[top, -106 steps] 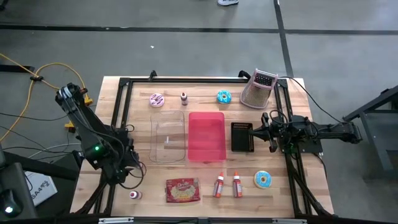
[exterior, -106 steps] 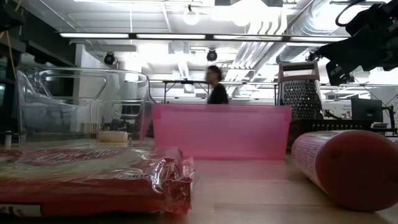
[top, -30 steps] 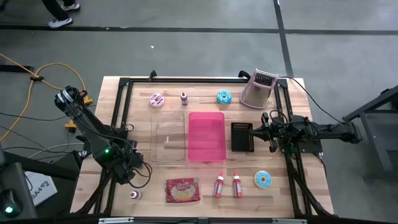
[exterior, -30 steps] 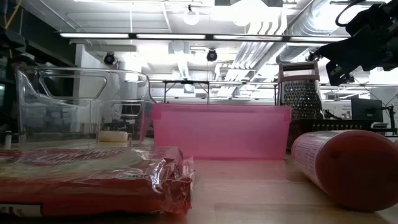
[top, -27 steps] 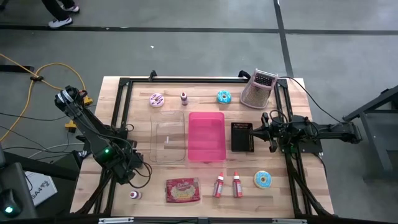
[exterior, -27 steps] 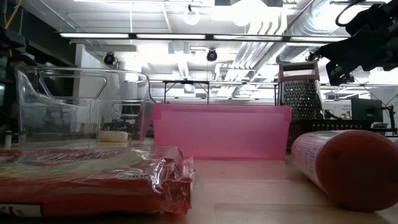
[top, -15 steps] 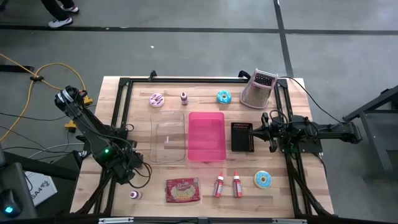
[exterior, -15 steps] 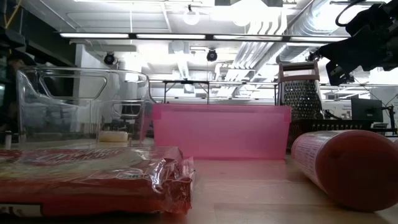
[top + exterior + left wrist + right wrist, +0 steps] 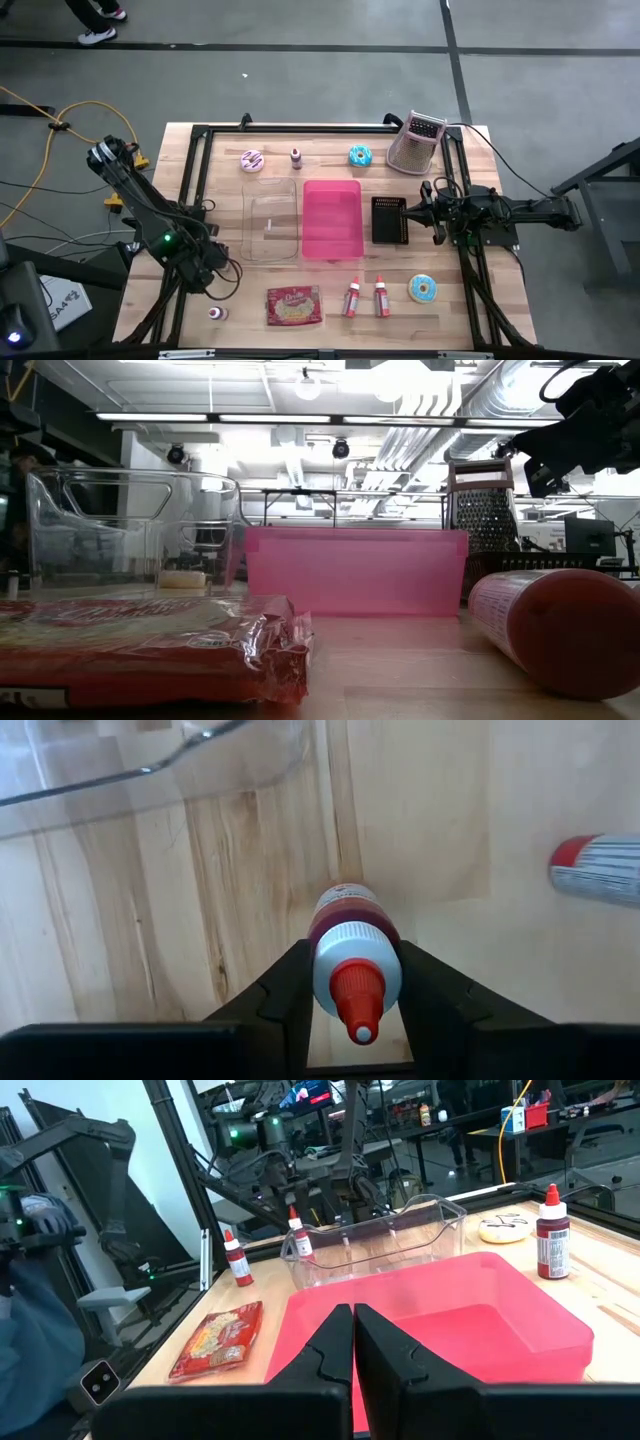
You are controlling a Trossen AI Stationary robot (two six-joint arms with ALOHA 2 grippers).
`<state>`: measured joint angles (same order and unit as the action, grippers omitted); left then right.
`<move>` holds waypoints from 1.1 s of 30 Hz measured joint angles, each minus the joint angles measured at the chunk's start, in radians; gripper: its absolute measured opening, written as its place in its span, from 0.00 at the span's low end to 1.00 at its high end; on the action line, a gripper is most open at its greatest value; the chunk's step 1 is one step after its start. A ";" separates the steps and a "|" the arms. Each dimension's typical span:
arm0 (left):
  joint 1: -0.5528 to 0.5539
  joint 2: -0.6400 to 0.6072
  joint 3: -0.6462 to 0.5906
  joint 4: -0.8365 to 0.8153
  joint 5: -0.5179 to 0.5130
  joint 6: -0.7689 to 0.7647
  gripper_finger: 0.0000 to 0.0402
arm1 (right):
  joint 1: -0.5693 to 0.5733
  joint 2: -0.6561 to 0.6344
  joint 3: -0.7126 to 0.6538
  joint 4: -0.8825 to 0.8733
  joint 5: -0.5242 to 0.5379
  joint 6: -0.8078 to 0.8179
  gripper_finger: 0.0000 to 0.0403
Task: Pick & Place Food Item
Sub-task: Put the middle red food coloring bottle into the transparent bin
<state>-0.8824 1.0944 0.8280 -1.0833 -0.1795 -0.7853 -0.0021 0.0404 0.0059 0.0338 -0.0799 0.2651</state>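
Two dark jaws of the left gripper (image 9: 355,995) pinched a small red-capped sauce bottle (image 9: 352,955) for lifting off the wooden worktop (image 9: 240,900); right gripper (image 9: 354,1342) waited, jaws pressed together

The wooden table (image 9: 200,180) carries a clear bin (image 9: 271,217) touching a pink bin (image 9: 332,219), with a dark rack (image 9: 389,221) just beside it. A grater (image 9: 417,142) stands at the far right corner. The left gripper (image 9: 208,276) hangs near a small bottle (image 9: 215,313). The right gripper (image 9: 408,212) rests beside the rack.
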 joint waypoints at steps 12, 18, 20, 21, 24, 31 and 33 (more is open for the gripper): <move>0.138 -0.301 0.000 -0.081 0.030 0.000 0.28 | 0.000 0.000 0.000 0.000 0.000 0.000 0.00; 0.182 -0.404 0.000 -0.083 0.039 0.034 0.28 | 0.000 0.000 0.000 0.000 0.000 0.000 0.00; 0.191 -0.423 0.006 -0.085 0.039 0.049 0.28 | 0.000 0.000 0.000 0.000 0.000 0.000 0.00; 0.196 -0.430 0.012 -0.085 0.039 0.057 0.28 | 0.000 0.000 0.000 0.000 0.000 0.000 0.00; 0.209 -0.447 0.035 -0.084 0.039 0.078 0.28 | 0.000 0.000 0.000 0.000 0.000 0.000 0.00; 0.242 -0.443 0.110 -0.082 0.022 0.151 0.28 | 0.000 0.000 0.000 0.000 0.000 0.000 0.00; 0.269 -0.423 0.133 -0.091 0.017 0.183 0.28 | 0.000 0.000 0.000 0.000 0.000 0.000 0.00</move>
<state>-0.6133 0.6713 0.9612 -1.1744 -0.1623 -0.6021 -0.0021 0.0402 0.0057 0.0338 -0.0799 0.2651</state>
